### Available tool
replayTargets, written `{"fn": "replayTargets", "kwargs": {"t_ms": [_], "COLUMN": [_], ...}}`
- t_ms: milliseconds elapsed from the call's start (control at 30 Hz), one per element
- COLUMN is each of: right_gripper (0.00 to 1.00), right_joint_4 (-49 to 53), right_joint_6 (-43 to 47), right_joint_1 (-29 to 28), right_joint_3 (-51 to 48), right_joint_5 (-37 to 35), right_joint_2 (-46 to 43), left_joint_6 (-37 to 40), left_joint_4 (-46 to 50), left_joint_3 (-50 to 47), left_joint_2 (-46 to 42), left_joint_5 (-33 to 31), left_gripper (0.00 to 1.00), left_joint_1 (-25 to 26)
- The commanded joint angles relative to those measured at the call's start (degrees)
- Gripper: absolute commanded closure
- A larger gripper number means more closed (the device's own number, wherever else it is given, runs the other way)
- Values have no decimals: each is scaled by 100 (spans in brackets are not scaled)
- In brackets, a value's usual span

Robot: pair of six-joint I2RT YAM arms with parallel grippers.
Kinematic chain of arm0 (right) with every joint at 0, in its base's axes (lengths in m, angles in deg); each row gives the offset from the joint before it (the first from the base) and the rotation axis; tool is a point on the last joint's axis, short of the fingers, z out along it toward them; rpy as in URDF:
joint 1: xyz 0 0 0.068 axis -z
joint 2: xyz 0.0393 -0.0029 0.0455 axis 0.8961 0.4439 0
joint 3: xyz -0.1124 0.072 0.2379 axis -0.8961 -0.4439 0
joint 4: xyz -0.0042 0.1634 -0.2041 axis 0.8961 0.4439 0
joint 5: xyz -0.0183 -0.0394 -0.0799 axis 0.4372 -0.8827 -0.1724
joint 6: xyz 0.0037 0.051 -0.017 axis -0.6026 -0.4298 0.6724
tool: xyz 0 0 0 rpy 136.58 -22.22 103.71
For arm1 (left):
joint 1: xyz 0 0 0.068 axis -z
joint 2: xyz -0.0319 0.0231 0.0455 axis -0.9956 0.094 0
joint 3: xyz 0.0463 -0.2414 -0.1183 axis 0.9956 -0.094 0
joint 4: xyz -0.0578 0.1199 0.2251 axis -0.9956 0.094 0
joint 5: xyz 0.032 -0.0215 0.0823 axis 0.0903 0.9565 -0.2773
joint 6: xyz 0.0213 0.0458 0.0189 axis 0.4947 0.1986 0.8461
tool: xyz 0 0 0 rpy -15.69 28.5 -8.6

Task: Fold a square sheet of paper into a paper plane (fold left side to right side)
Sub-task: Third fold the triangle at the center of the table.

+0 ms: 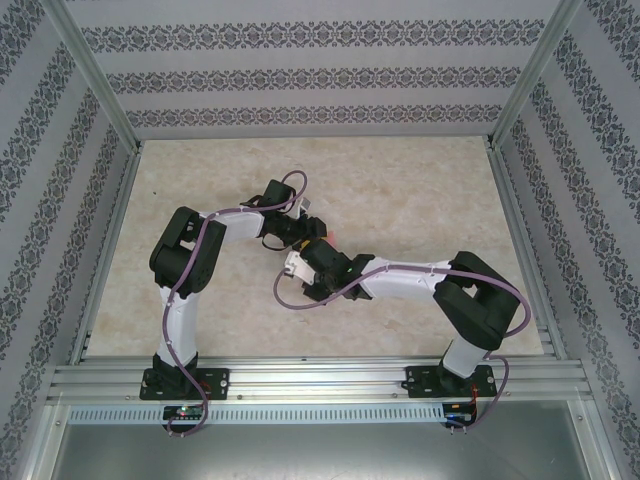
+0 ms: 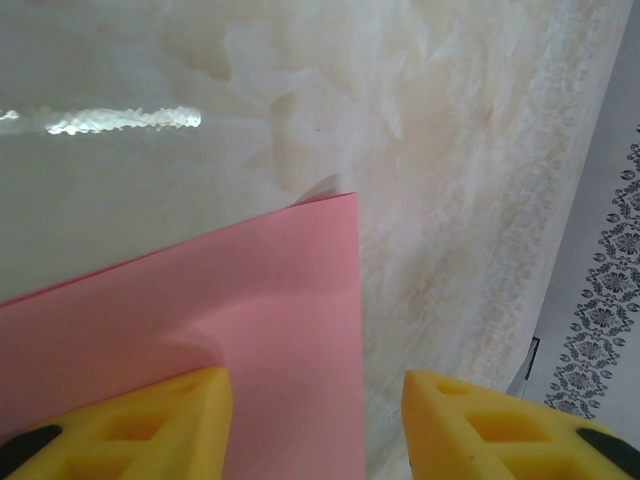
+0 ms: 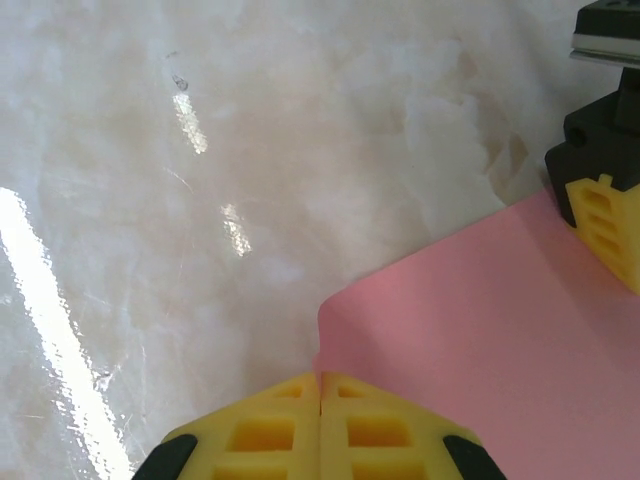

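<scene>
No readable text, label, brand or number is showing anywhere. The square sheet of paper (image 2: 200,300) is showing plain pink, and the walls (image 1: 300,75) are carrying ornament only.

We locate the square sheet of paper (image 2: 250,330) mid-bench (image 1: 420,190). The left gripper (image 2: 312,385) fingers (image 2: 150,420) straddle its far edge, and the right gripper (image 3: 320,385) fingers (image 3: 270,430) pinch its near edge.

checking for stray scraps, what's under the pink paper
The square sheet of paper lies on the pale marbled table, which shows beside it. Directly beneath the sheet nothing can be seen: the paper covers it.
</scene>
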Motion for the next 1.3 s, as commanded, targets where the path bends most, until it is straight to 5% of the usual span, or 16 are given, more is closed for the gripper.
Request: {"fn": "replayTargets", "kwargs": {"t_ms": [0, 533, 1267], "right_gripper": [100, 100, 100], "right_joint_4": [-168, -298, -2073], "right_joint_6": [-192, -1166, -2764], "right_joint_1": [77, 834, 1965], "right_joint_3": [-87, -224, -1283], "right_joint_5": [370, 1377, 2740], "right_joint_2": [-169, -240, -386], "left_joint_6": [38, 72, 172], "left_joint_4": [283, 388, 664], "left_joint_3": [-63, -11, 95], "left_joint_2": [368, 449, 645], "left_joint_5": [-375, -456, -680], "left_gripper": [50, 50, 50], "left_joint_1": [97, 116, 173]}}
